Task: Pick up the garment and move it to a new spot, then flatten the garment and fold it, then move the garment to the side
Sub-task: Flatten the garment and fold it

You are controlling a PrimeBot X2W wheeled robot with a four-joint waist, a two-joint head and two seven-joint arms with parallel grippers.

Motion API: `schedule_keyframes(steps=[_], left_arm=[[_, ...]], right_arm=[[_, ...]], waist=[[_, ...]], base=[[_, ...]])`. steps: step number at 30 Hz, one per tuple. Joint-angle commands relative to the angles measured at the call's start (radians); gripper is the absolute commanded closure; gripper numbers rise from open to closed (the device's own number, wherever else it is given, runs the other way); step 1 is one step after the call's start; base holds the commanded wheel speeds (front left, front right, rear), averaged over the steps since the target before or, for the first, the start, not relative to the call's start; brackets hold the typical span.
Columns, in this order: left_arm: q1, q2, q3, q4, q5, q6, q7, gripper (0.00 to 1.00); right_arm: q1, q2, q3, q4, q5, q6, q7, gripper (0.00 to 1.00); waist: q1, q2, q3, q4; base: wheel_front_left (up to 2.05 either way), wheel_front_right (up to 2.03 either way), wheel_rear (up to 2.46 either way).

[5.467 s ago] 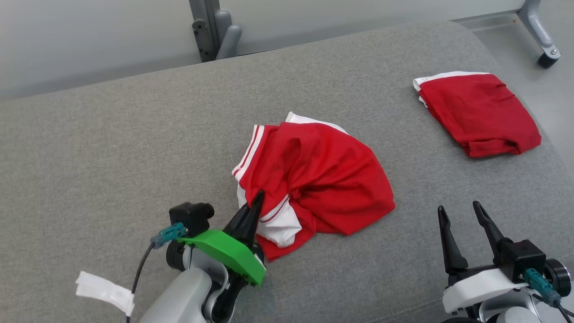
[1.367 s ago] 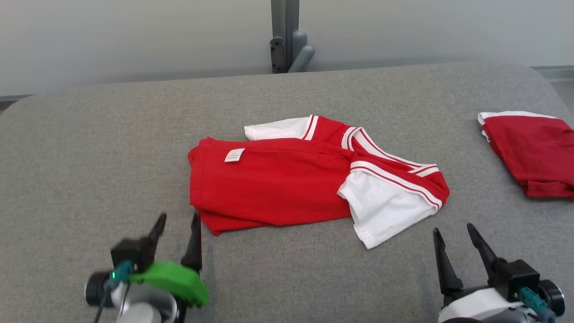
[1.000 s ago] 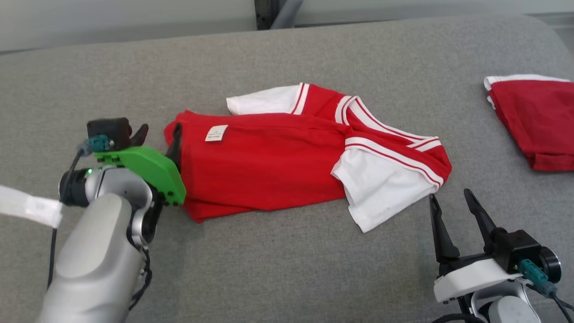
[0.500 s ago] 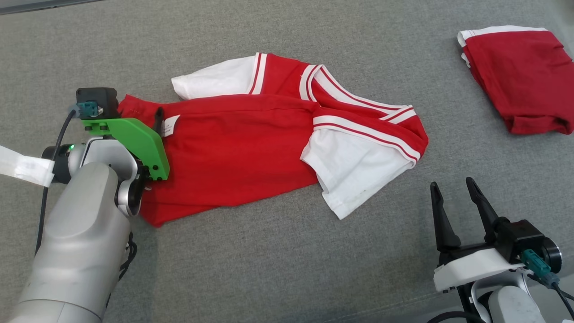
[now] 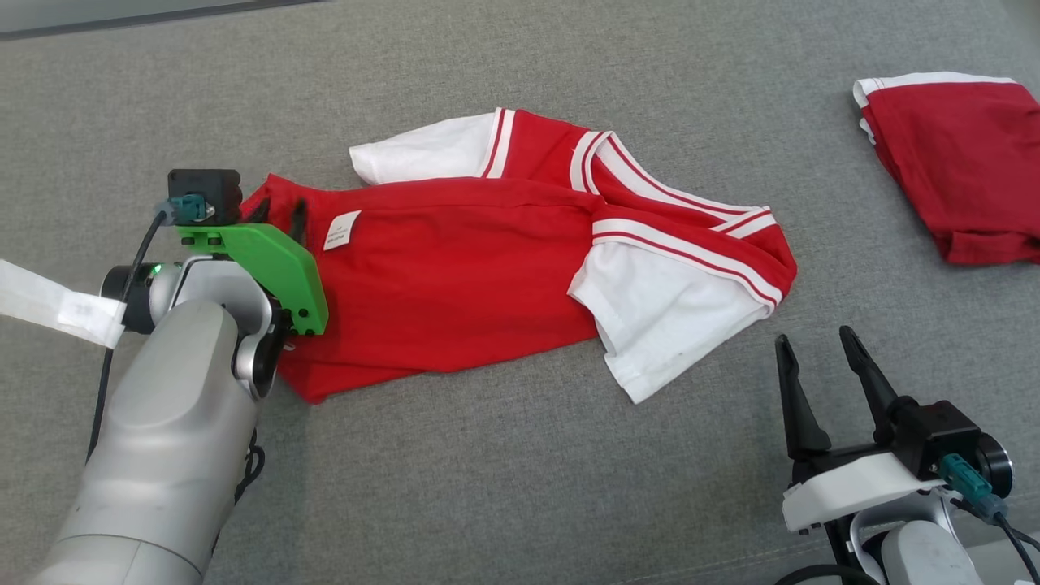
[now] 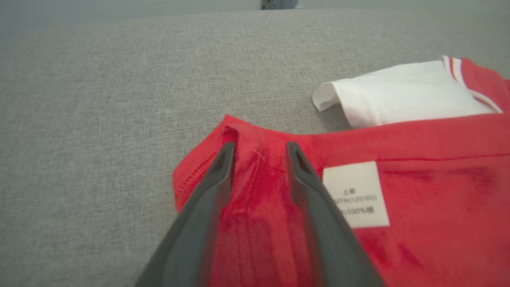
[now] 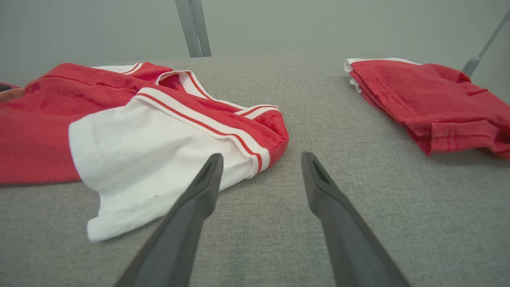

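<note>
I found the red-and-white garment [image 5: 455, 276] lying roughly flat mid-worktop [image 5: 504, 487]. My left hand [image 6: 261, 148] was spread, its 2 fingers at the hem corner with red cloth between them, beside the white label [image 6: 356, 194]. My right hand [image 5: 812, 337] was spread and held nothing, near the white sleeve [image 5: 666, 325]. 1 folded red shirt [image 5: 951, 187] lay well apart.

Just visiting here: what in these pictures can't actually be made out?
1. Head view: the green bracket and pale forearm hide the near-left corner of the red shirt and most of the left gripper.
2. Left wrist view: its fingers rest on the shirt; whether cloth is pinched is unclear.
3. Left wrist view: some of the print on the white label can't be read.
4. Head view: the folded red garment is cut off by the right edge.
</note>
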Motion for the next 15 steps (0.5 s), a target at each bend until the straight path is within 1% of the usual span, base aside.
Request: schedule_keyframes(steps=[1,5,9,12,15], left_arm=[[-0.01,-0.003,-0.004,0.011,-0.002,-0.005,-0.006,1.0],[-0.013,-0.01,-0.014,0.027,-0.004,-0.018,-0.002,1.0],[-0.026,-0.008,-0.016,0.025,-0.008,-0.035,-0.022,1.0],[-0.028,-0.01,-0.006,-0.011,-0.025,-0.051,-0.046,1.0],[0.008,-0.012,0.001,-0.091,-0.051,-0.072,-0.069,1.0]], right_arm=[[0.005,-0.002,0.001,0.004,-0.003,-0.001,-0.001,0.0],[0.006,-0.002,0.004,0.005,-0.003,-0.001,-0.001,0.0],[0.013,-0.002,0.002,0.006,0.0,-0.001,-0.001,0.0],[0.03,-0.002,-0.006,0.009,0.001,-0.001,-0.001,0.0],[0.055,-0.003,-0.016,0.016,-0.001,-0.001,-0.001,0.0]], waist=[[-0.0001,-0.0002,-0.004,0.006],[-0.0001,-0.0002,-0.007,0.008],[-0.0001,-0.0002,-0.015,0.011],[-0.0001,-0.0002,-0.033,0.019],[-0.0001,-0.0002,-0.065,0.031]], base=[[0.0,0.0,0.0],[0.0,0.0,0.0],[0.0,0.0,0.0],[0.0,0.0,0.0],[0.0,0.0,0.0]])
